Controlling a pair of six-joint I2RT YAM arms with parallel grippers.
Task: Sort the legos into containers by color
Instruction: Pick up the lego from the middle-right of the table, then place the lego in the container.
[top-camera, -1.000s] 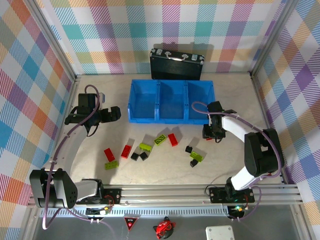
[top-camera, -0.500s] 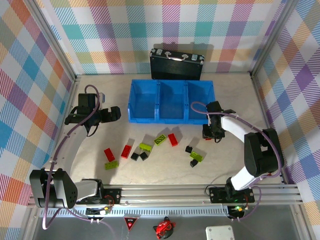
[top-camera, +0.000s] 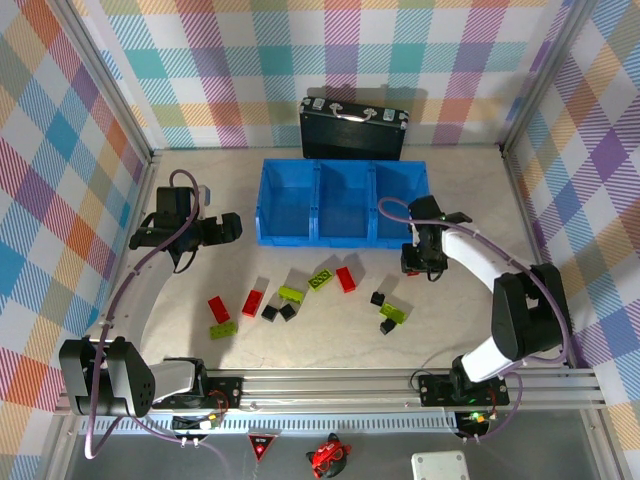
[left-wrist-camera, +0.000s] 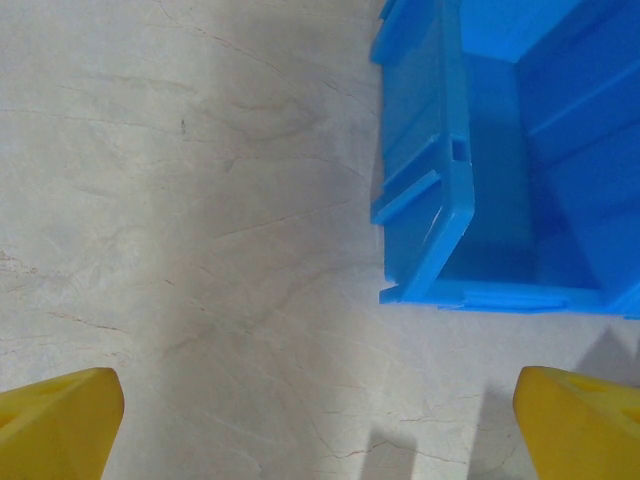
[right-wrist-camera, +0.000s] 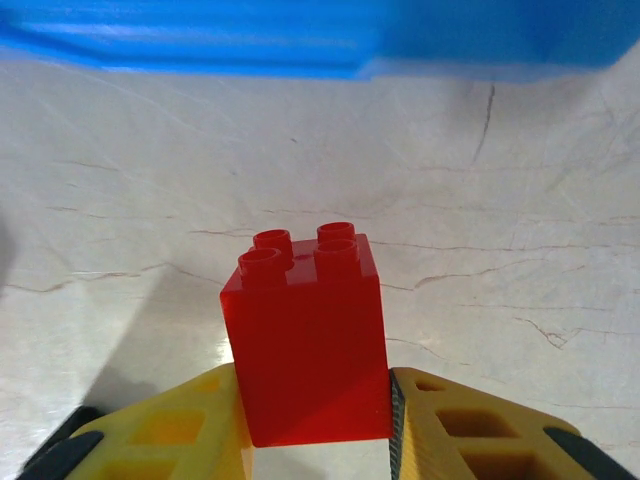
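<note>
Red lego brick (right-wrist-camera: 305, 335) is pinched in the right tool (right-wrist-camera: 312, 405), close to the tabletop (right-wrist-camera: 520, 200) and near the front wall of the blue bin (right-wrist-camera: 200, 40). To do this step well, I think the tool should lift the brick over that wall, stop above 1 compartment kept for red, and let go low so it does not bounce out. Left tool (top-camera: 229, 228) is spread wide by the bin's left end, holding nothing, and the other legos (top-camera: 300, 295) lie in front of the bin.

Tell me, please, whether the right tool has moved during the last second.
Yes: the right tool, holding a red brick, has edged slightly up the view toward the blue bin's right end.
</note>
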